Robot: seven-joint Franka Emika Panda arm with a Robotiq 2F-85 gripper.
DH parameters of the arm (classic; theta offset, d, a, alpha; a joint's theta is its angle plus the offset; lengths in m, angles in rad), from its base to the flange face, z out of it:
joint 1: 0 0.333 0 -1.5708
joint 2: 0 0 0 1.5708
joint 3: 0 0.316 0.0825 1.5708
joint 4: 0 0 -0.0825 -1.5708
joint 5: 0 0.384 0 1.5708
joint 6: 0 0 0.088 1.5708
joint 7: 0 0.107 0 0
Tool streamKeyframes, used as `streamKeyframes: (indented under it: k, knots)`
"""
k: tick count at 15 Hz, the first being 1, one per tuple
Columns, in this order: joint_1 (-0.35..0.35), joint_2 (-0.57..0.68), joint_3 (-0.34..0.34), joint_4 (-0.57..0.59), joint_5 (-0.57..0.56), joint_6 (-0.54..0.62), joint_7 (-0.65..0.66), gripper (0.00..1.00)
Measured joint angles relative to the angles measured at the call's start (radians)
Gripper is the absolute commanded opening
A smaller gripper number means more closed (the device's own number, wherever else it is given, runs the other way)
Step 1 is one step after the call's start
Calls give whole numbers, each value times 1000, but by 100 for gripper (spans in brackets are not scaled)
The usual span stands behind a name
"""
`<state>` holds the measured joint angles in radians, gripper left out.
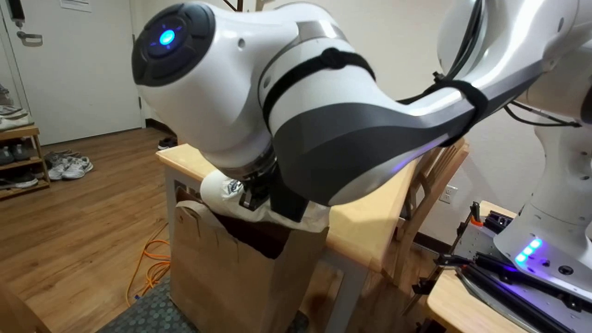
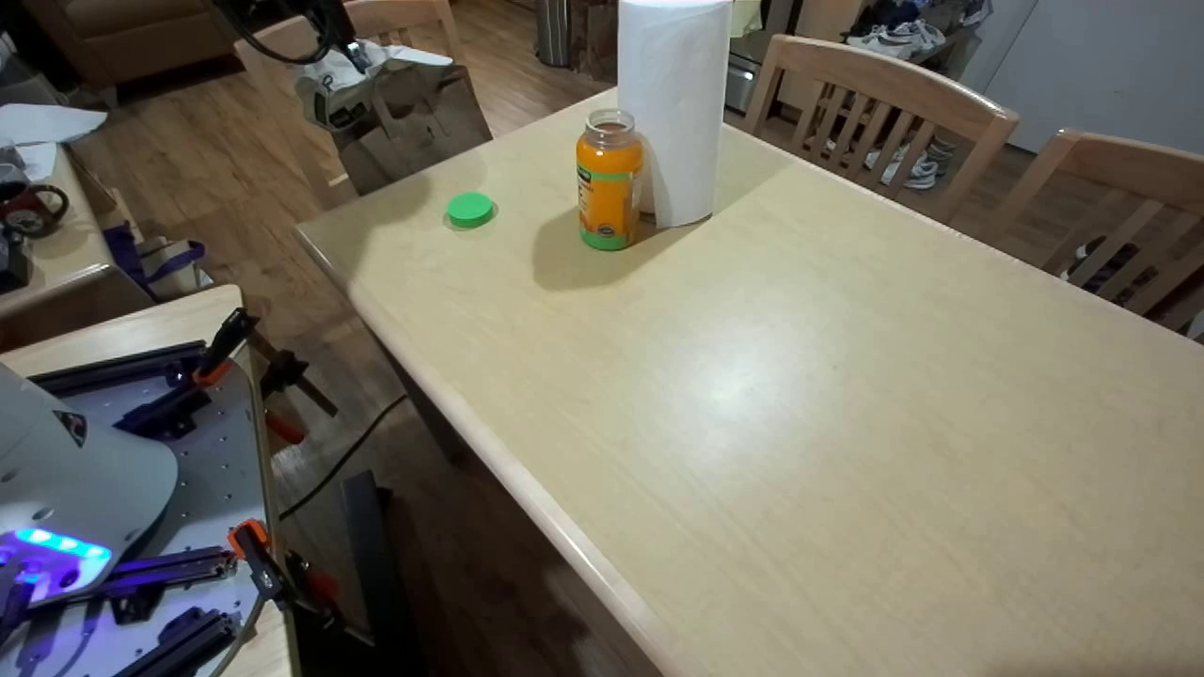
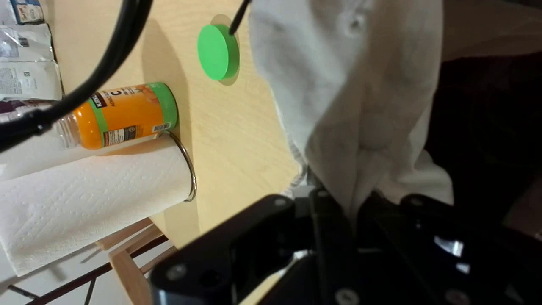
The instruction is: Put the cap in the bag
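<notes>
The cap (image 1: 213,192) is an off-white cloth hat with a dark logo on its front. It also shows in an exterior view (image 2: 331,92) and fills the upper middle of the wrist view (image 3: 343,84). The brown paper bag (image 1: 222,259) stands open on a chair; it also shows in an exterior view (image 2: 414,136). My gripper (image 3: 349,203) is shut on a fold of the cap, pointing down over the bag's mouth. The cap lies across the bag's top opening, by the rim on the table side. How far it reaches inside is hidden. The arm covers part of the cap.
The table (image 2: 800,423) stands beside the bag. On it are a green lid (image 2: 469,210), an orange bottle (image 2: 607,183) and a paper towel roll (image 2: 673,113). The bag stands on a chair with a patterned seat (image 1: 143,310). An orange cable (image 1: 155,268) lies on the floor.
</notes>
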<state>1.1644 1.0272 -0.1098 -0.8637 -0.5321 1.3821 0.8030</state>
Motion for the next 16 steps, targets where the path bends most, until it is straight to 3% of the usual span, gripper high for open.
streamKeyframes:
  k: [16]
  knots:
    - [55, 0, -66, 81, -11, 2, 12, 5]
